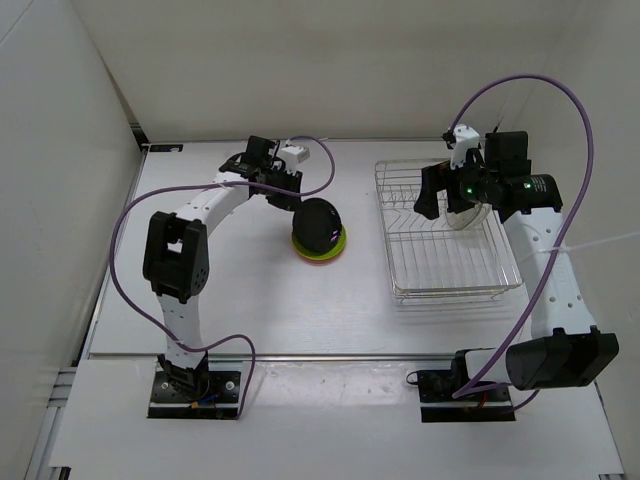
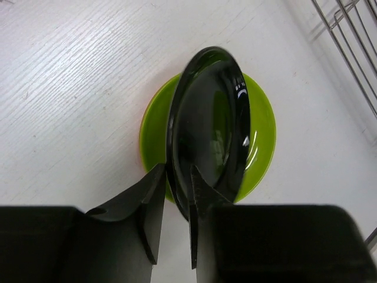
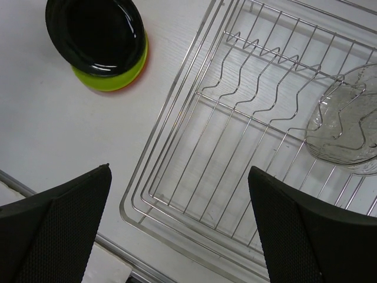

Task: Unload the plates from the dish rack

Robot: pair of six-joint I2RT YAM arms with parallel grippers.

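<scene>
Gripping glossy black plate (image 2: 209, 130) tilted on lime plate (image 2: 262, 130): left end effector (image 2: 175, 174); right end effector (image 3: 179, 171) wide.

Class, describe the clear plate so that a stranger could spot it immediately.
Find the silver wire dish rack on the table's right side. Only one plate sits inside, in its far half: the clear plate. Unlike the black plate and green plate outside the rack, it is see-through.
</scene>
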